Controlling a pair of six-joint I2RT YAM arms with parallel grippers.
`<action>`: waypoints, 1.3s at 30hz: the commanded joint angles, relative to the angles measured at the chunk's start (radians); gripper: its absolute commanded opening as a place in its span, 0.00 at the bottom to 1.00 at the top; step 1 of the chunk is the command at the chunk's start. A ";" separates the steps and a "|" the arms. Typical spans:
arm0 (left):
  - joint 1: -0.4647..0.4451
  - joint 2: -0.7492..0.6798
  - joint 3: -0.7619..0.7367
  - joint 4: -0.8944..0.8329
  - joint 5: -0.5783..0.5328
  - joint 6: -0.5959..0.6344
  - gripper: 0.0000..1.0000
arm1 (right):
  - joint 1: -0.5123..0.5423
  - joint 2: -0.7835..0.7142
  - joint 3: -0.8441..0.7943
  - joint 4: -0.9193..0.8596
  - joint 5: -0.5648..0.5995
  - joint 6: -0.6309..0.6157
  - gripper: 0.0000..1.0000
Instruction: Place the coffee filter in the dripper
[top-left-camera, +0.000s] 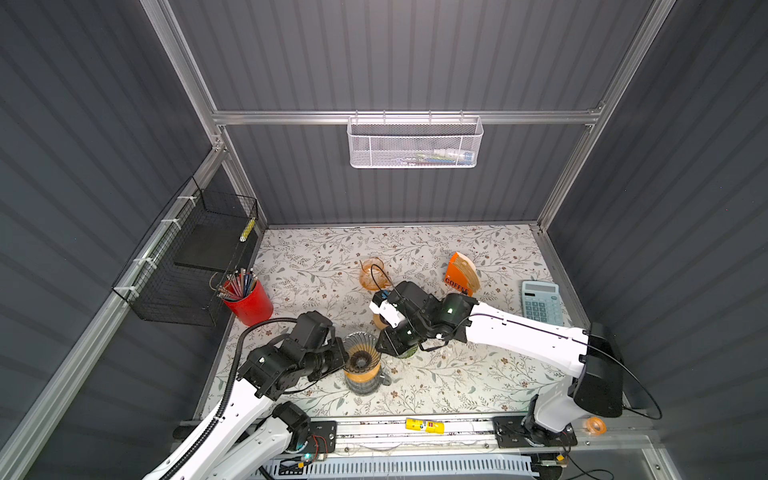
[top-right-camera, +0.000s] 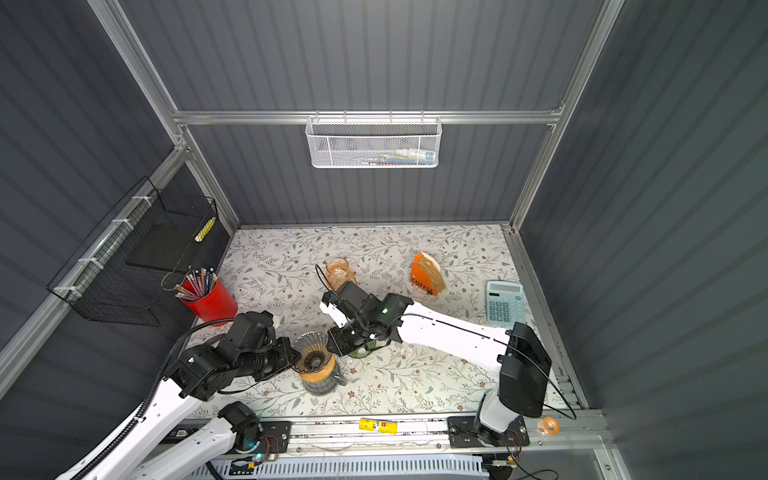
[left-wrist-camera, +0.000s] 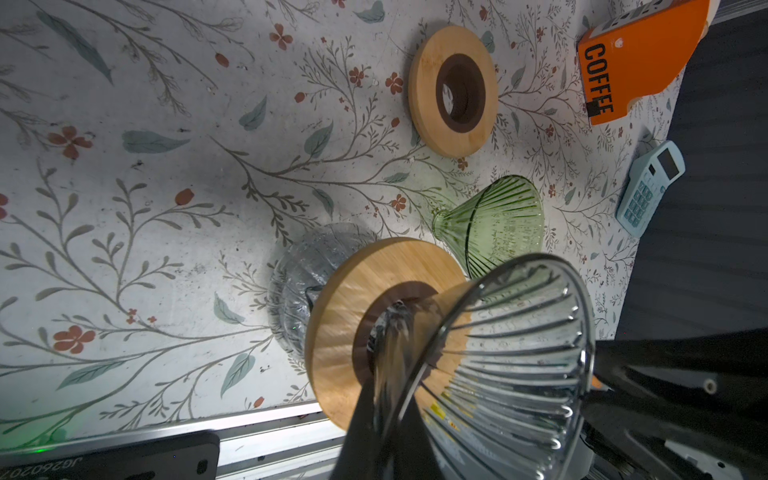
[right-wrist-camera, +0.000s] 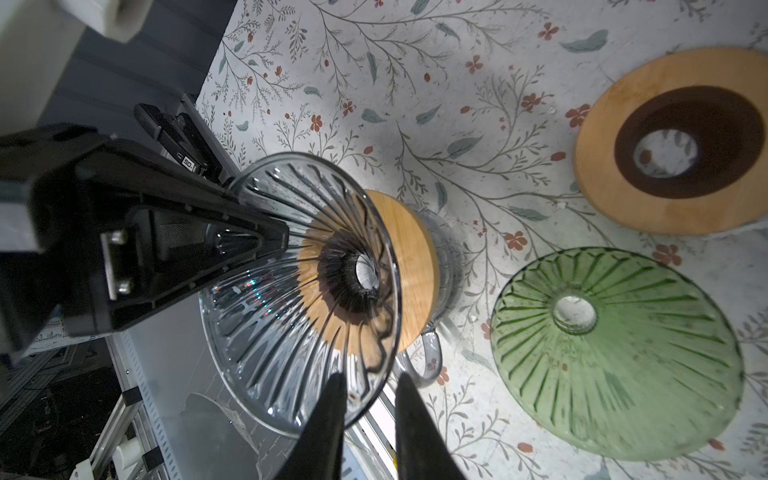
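The clear ribbed glass dripper sits on a wooden collar on a glass carafe near the front of the table. My left gripper is shut on its rim from the left. My right gripper straddles the opposite rim of the dripper, one finger inside and one outside, with a gap still showing between them. The brown paper coffee filters stand in an orange holder marked COFFEE at the back right, away from both grippers.
A green dripper stands upright beside a loose wooden ring, right of the carafe. An orange glass jug stands behind the right arm. A calculator lies far right and a red pen cup far left.
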 joint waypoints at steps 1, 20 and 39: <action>0.009 -0.004 -0.025 -0.024 -0.002 0.010 0.00 | 0.007 0.021 0.025 0.000 -0.002 0.005 0.22; 0.008 -0.017 -0.061 -0.026 0.011 -0.006 0.00 | 0.017 0.047 0.033 -0.013 0.023 0.012 0.18; 0.008 -0.029 -0.101 -0.008 0.025 -0.021 0.00 | 0.038 0.075 0.023 -0.023 0.050 0.018 0.17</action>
